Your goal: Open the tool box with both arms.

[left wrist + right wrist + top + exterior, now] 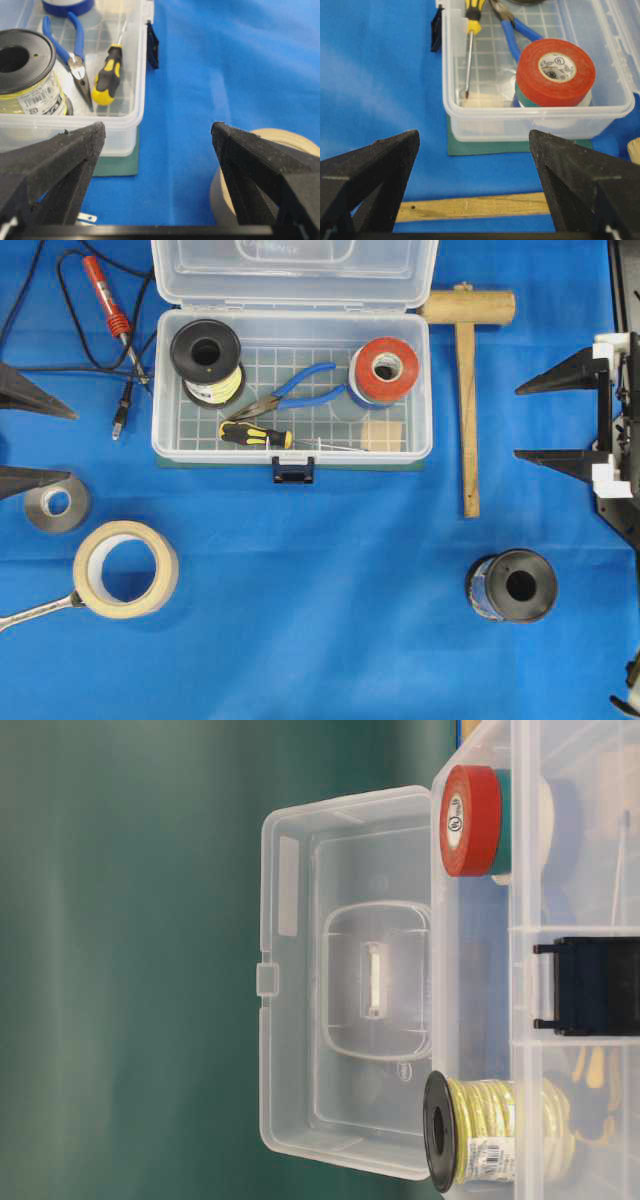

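The clear plastic tool box (292, 452) stands open at the top middle, its lid (294, 270) folded back and its dark blue latch (293, 470) hanging at the front. Inside lie a yellow wire spool (207, 362), blue pliers (292, 390), a screwdriver (255, 435) and red tape (384, 370). My left gripper (35, 442) is open and empty at the left edge, apart from the box (127, 127). My right gripper (525, 422) is open and empty at the right edge, facing the box (540, 117).
A wooden mallet (467, 390) lies right of the box, between it and my right gripper. A soldering iron (108, 302) lies at the top left. A masking tape roll (126, 568), a grey tape roll (57, 504) and a wrench (35, 612) lie lower left. A black spool (511, 585) lies lower right.
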Controlling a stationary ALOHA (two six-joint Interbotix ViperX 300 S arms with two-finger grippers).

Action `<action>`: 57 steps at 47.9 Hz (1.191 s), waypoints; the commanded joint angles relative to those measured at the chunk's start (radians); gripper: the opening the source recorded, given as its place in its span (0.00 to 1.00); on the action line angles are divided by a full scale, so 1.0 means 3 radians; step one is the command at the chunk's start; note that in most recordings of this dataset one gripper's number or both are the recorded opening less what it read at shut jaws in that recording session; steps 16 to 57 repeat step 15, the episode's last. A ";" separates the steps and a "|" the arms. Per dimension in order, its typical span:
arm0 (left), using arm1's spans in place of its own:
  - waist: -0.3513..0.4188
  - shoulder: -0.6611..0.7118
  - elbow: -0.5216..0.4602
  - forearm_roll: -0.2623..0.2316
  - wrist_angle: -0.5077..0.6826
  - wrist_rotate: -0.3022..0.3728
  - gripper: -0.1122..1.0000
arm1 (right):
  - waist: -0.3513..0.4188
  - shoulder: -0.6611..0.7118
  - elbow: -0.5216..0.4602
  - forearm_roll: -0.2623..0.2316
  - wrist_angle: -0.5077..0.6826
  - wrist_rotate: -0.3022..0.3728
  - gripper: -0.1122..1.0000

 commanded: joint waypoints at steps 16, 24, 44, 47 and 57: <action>-0.0010 -0.0046 -0.0026 -0.0005 -0.0026 0.0000 0.93 | 0.0046 0.0031 -0.0026 0.0036 -0.0041 0.0005 0.88; -0.0010 -0.0046 -0.0026 -0.0005 -0.0026 0.0000 0.93 | 0.0046 0.0031 -0.0026 0.0036 -0.0041 0.0005 0.88; -0.0010 -0.0046 -0.0026 -0.0005 -0.0026 0.0000 0.93 | 0.0046 0.0031 -0.0026 0.0036 -0.0041 0.0005 0.88; -0.0010 -0.0046 -0.0026 -0.0005 -0.0026 0.0000 0.93 | 0.0046 0.0031 -0.0026 0.0036 -0.0041 0.0005 0.88; -0.0010 -0.0046 -0.0026 -0.0005 -0.0026 0.0000 0.93 | 0.0046 0.0031 -0.0026 0.0036 -0.0041 0.0005 0.88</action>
